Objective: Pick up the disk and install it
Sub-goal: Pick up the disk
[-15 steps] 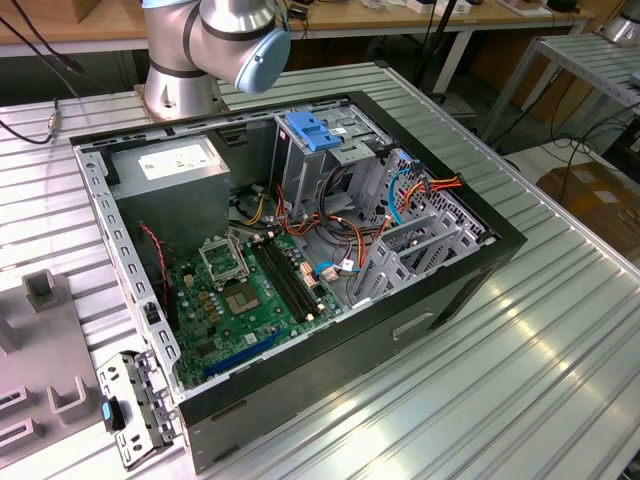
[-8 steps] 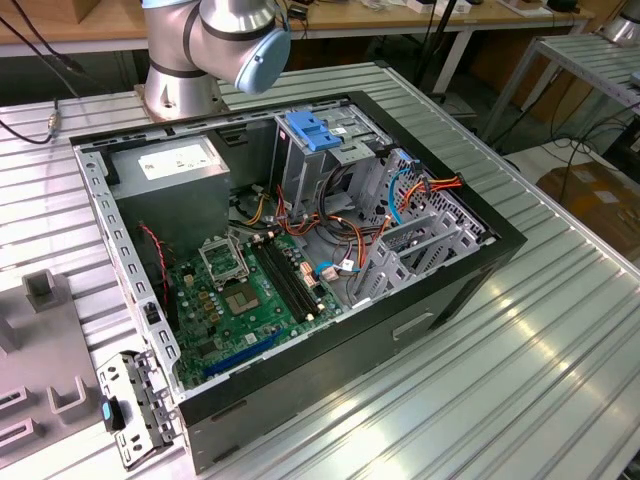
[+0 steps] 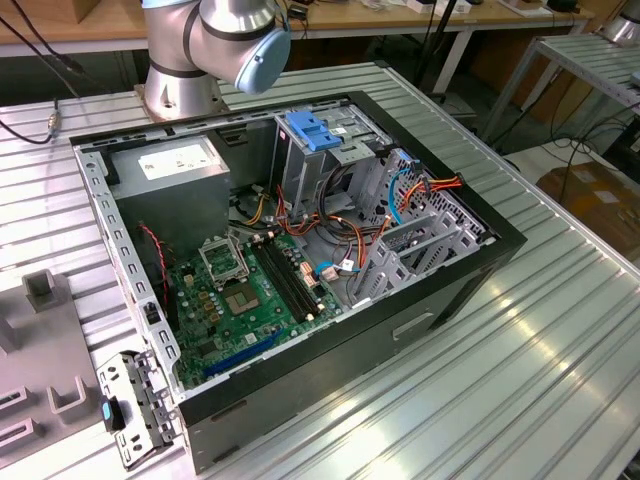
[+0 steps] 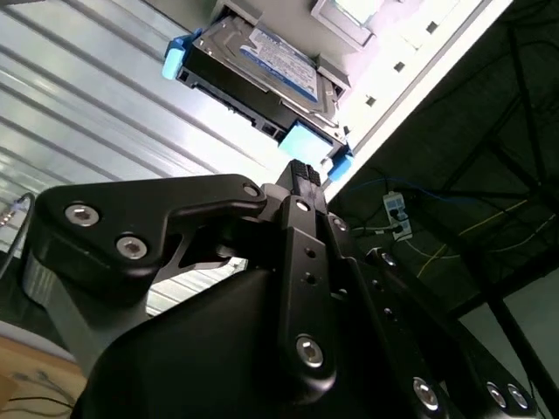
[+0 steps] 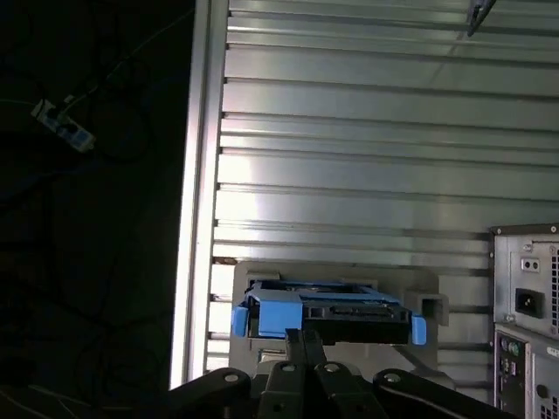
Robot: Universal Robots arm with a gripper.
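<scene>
1. On the ridged metal counter (image 3: 560,380), in the exterior view, the open computer case (image 3: 420,320) is lying on its side with its board and cables showing. Its grey drive cage (image 3: 425,240) is standing with open slots, so the installing is looking wholly undone.
2. Near one edge of the counter, apart from the case's back panel, a pale grey holder (image 5: 428,288) is sitting in the first wrist view.
3. The disk (image 5: 349,316) is standing on edge in that holder, blue rails running along both sides and its blue end tab (image 4: 306,141) facing the arm in the second wrist view. It is looking unlifted, so the pick-up is not yet done.
4. The gripper (image 5: 303,336) is hanging right at that tab, its fingers (image 5: 293,349) drawn together with no gap showing between them. Whether the tips are touching the tab I cannot tell.
</scene>
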